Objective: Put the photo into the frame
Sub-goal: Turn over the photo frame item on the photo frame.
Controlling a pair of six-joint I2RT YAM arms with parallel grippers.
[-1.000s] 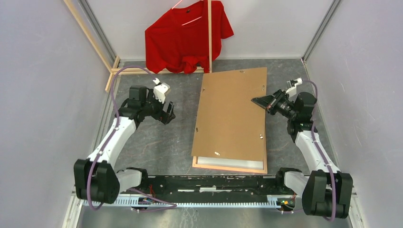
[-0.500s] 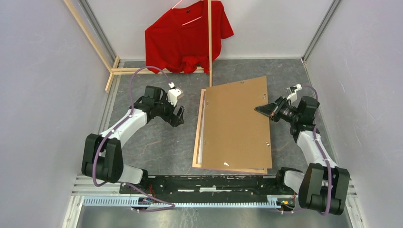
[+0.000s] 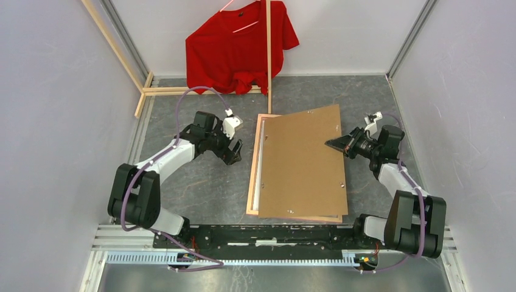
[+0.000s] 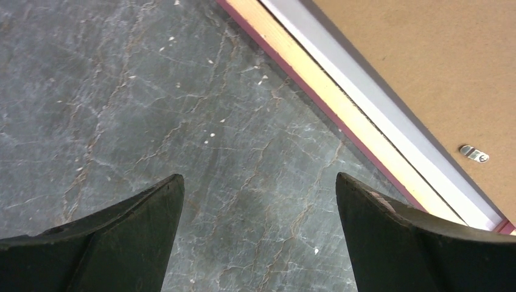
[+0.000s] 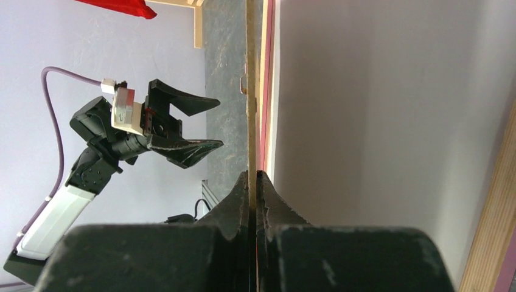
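The frame is laid face down on the grey desk. The brown backing board is set askew over it, and its right edge is pinched in the closed right claw. The white back of the photo is seen inside the frame's left rim. The left claw is held wide apart and empty just beside that rim.
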